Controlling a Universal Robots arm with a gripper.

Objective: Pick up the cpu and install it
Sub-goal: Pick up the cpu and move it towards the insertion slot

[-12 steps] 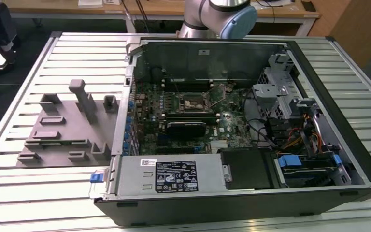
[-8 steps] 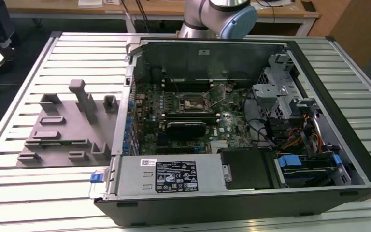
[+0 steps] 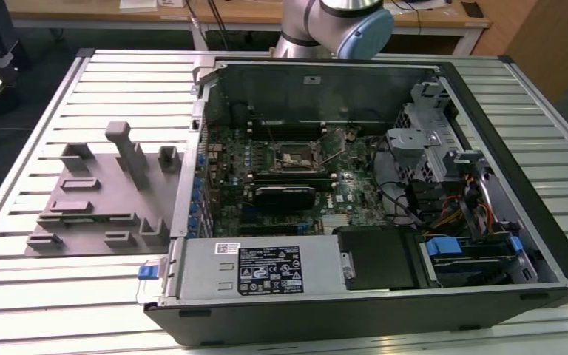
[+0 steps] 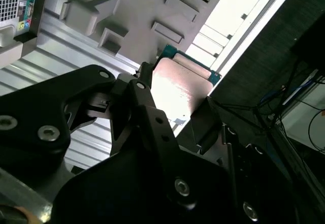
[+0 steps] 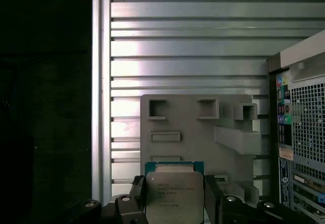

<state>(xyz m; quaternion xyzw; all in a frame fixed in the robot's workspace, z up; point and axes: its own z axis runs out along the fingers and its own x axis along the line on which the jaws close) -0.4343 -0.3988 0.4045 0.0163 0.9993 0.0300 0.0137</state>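
Hand [image 5: 174, 206] is clamped on the cpu [image 5: 174, 191], one finger [image 5: 138, 196] against each side edge, and the same grip shows in both wrist views. The cpu hangs in the air over the grey tray [image 5: 198, 127], not touching it. The tray lies by the slatted tabletop's [image 3: 38, 296] edge on the exterior view's left, just beside the open computer case [image 3: 383, 296]. The socket [image 3: 299, 157] sits mid-board.

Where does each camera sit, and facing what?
Exterior view: stands apart, looks down on the open computer case and fixture tray; arm beyond the case.
First wrist view: on the arm, looking past jaws and cpu at the fixture tray.
Second wrist view: on the arm, behind the jaws' linkage.
Both wrist views share cpu and fixture tray.
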